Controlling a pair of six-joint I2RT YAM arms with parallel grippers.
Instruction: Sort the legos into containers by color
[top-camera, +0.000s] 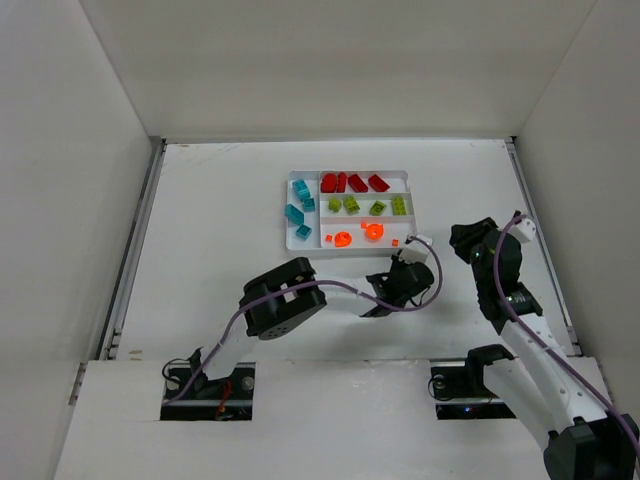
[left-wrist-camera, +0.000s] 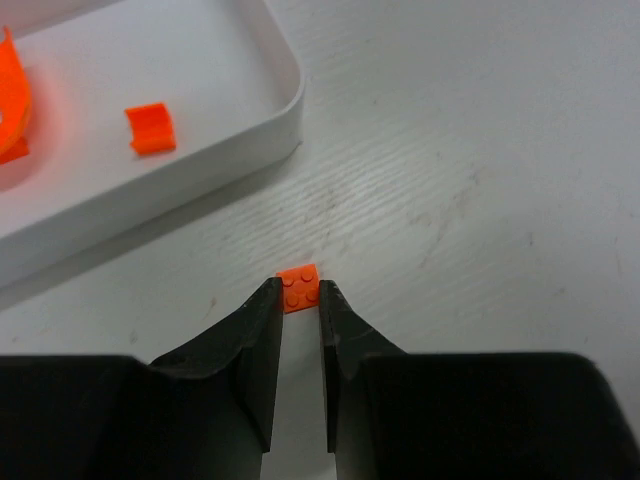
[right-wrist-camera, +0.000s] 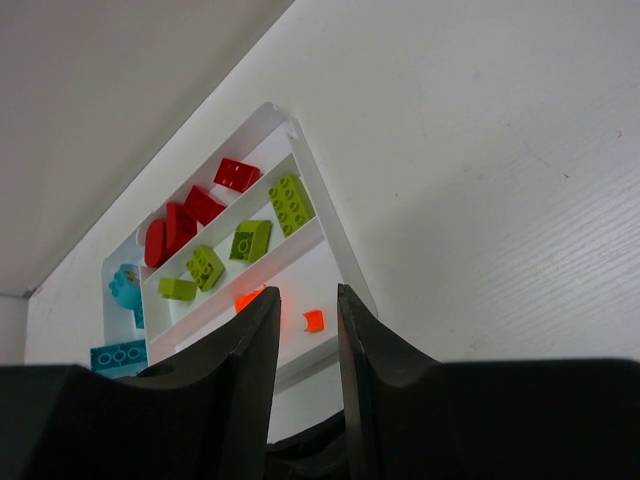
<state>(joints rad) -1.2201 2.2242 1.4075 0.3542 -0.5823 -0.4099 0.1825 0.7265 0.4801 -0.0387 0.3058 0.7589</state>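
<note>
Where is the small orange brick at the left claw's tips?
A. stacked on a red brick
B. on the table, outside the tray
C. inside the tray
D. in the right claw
B: the small orange brick sits on the table, outside the tray wall, between the left claw tips.

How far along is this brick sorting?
Nearly done: red bricks, lime green bricks, teal bricks and orange bricks lie in separate sections of the white plastic tray. The left end effector grips the last small orange square brick outside it; that needs dropping in.
</note>
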